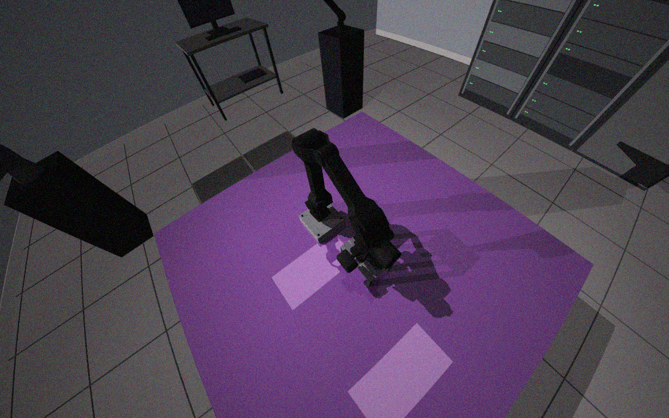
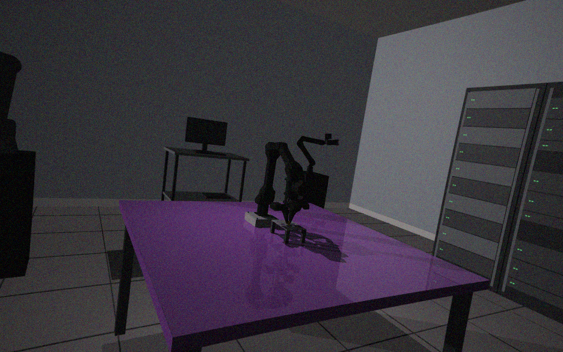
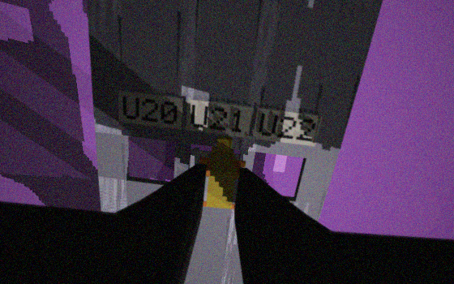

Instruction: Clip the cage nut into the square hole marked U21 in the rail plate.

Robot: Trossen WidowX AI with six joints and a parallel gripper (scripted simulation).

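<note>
Leftmost in my wrist view, the U20 hole [image 3: 151, 159] of the rail plate [image 3: 112, 160] [image 2: 294, 227] shows the purple tabletop [image 3: 417, 122] [image 2: 248, 271] [image 1: 243, 332] through it. Centrally, my hand [image 3: 220, 176] [image 2: 289, 223] is closed on the yellow cage nut [image 3: 219, 191], which is over the U21 hole below the U21 label [image 3: 220, 118]; I cannot tell how deep its wings sit. To the right lies the U22 hole [image 3: 289, 174]. For good seating, I should keep the squeeze firm, centre the nut, lower it straight until its flanges meet the plate, then release gently.
</note>
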